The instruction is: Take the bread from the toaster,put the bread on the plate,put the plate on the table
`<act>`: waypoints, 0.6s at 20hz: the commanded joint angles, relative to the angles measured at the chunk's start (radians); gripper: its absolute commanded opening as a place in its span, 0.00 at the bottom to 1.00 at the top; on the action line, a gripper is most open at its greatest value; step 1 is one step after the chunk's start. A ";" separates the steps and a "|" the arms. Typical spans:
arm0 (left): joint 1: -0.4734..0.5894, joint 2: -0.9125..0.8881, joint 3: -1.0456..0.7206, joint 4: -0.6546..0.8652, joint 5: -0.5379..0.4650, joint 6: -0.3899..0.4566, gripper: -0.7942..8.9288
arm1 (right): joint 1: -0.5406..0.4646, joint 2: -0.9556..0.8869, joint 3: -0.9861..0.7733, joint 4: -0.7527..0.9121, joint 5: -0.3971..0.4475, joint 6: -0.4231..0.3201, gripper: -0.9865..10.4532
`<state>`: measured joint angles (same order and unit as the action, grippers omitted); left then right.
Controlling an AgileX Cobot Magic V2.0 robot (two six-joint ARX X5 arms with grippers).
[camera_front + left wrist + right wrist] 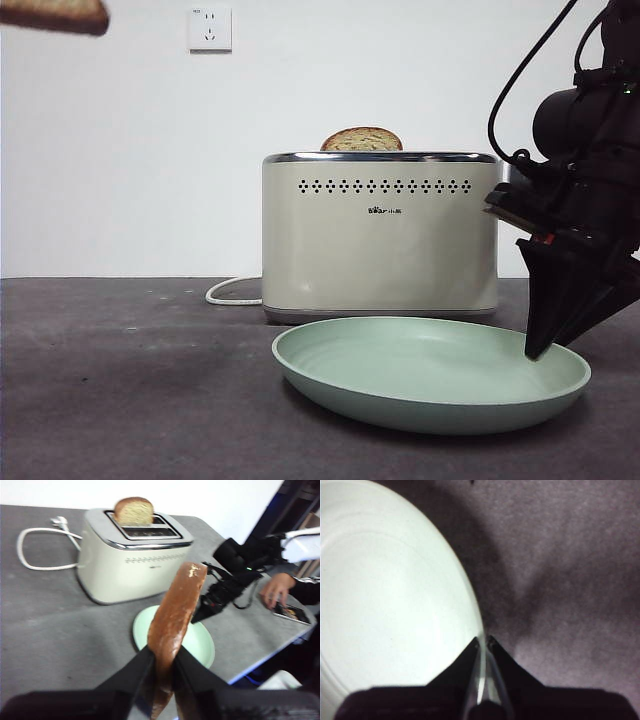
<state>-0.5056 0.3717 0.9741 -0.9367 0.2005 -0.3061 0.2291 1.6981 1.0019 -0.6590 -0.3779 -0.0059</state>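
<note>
1. At the top left corner of the front view, the bread (55,15) hung high above the table (130,380), and only its lower brown edge was visible there.
2. In the left wrist view, the left gripper (162,662) held this bread (175,615) by one edge, its two black jaws pressed against both faces of the slice. The slice stood on its edge in the air, with the dark crust toward the camera.
3. A white cord (232,293) lay on the table to the left of the toaster (380,240) and ran behind it.
4. The toaster stood upright at the middle of the table, toward the far side. A second slice (362,139) sat in one slot, and only its domed top came out above the chrome rim.
5. A white wall socket (210,29) was on the wall behind, to the left of the toaster.
6. The plate (400,400) was just in front of the toaster, on its near side. It lay flat on the table.
7. The right gripper (540,345) came down from the right and held the right rim of the plate. In the right wrist view, its jaws (483,642) were pinching the thin rim of the plate (385,595) between them.
8. In the left wrist view, a person's hand (275,587) rested on the table beyond the right arm.
</note>
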 commanded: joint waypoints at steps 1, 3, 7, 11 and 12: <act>0.002 -0.002 -0.003 0.008 0.031 -0.022 0.07 | 0.006 -0.021 -0.011 0.008 0.008 0.016 0.07; 0.002 0.001 -0.003 0.017 0.049 -0.035 0.07 | 0.018 -0.067 -0.011 0.008 0.002 0.027 0.07; 0.002 0.019 -0.003 0.075 0.087 -0.052 0.07 | 0.047 -0.189 -0.010 0.015 -0.037 0.064 0.07; 0.002 0.098 -0.003 0.147 0.102 -0.060 0.07 | 0.123 -0.333 -0.010 0.015 -0.041 0.105 0.07; 0.002 0.141 -0.003 0.173 0.134 -0.057 0.07 | 0.156 -0.368 -0.010 0.016 -0.041 0.122 0.07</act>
<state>-0.5056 0.5053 0.9741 -0.7795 0.3264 -0.3534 0.3798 1.3315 0.9939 -0.6483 -0.4099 0.0883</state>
